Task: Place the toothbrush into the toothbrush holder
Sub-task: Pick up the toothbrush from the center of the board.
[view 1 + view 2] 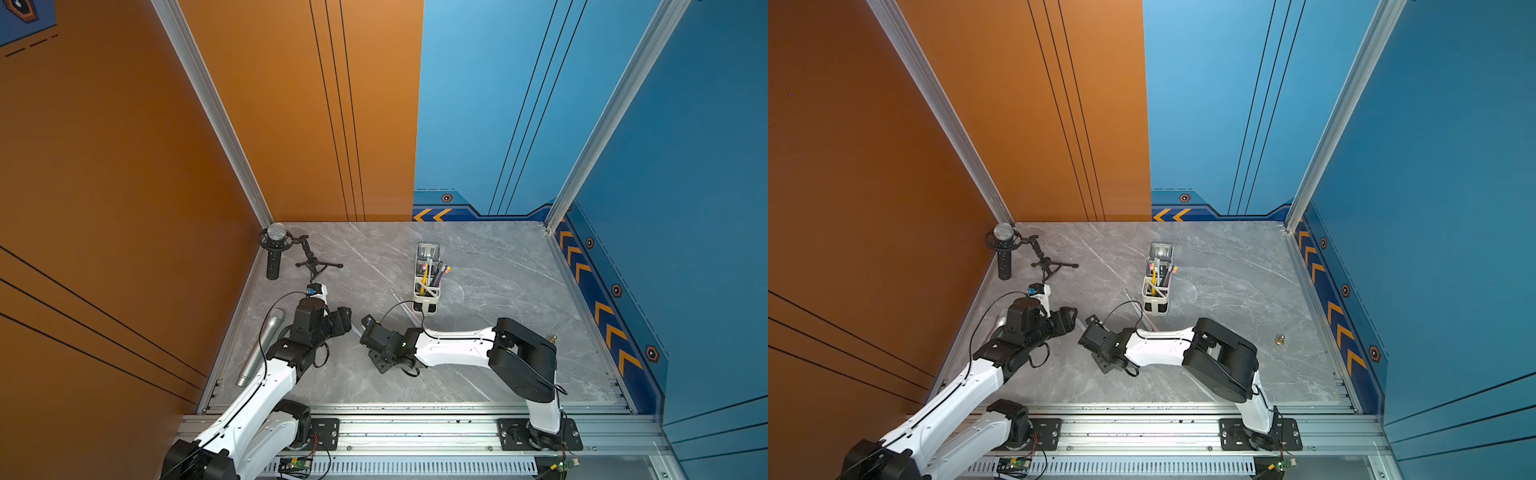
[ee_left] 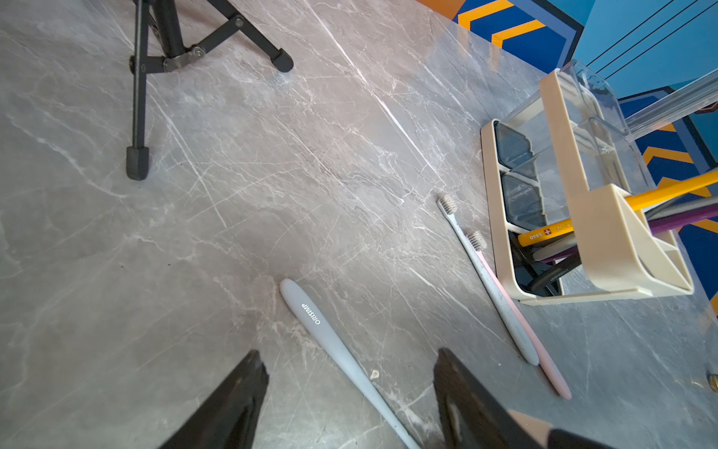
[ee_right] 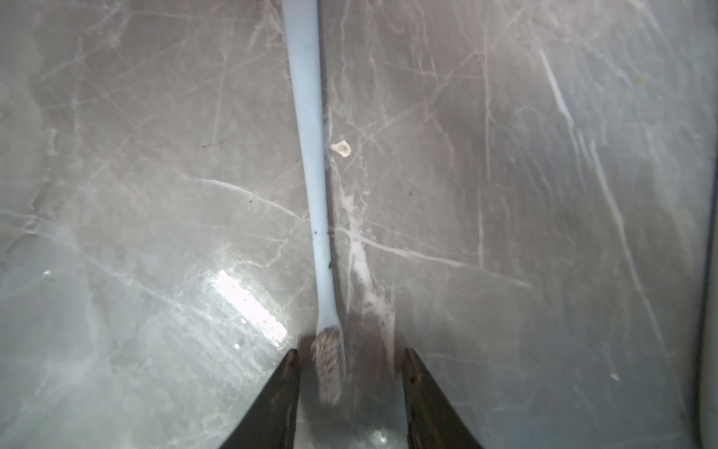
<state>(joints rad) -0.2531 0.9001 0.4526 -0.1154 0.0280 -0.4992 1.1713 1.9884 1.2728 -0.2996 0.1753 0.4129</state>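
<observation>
A pale blue-grey toothbrush (image 2: pixel 322 330) lies flat on the marble table between my two grippers. In the right wrist view its bristle head (image 3: pixel 328 369) sits between the jaws of my right gripper (image 3: pixel 350 350). The jaws stand apart, with a gap on the far side of the head. My left gripper (image 2: pixel 348 352) is open above the table, its jaws well above the toothbrush. The toothbrush holder (image 1: pixel 427 286), a cream rack with clear cups, stands behind the grippers (image 2: pixel 563 147) and holds several toothbrushes. In both top views the grippers mostly hide the lying toothbrush.
Two more toothbrushes, a grey one (image 2: pixel 485 280) and a pink one (image 2: pixel 544 357), lie side by side against the holder. A black microphone on a tripod (image 1: pixel 274 249) stands at the back left. A silver microphone (image 1: pixel 262 349) lies along the left edge. A small brass object (image 1: pixel 1280 340) sits at the right.
</observation>
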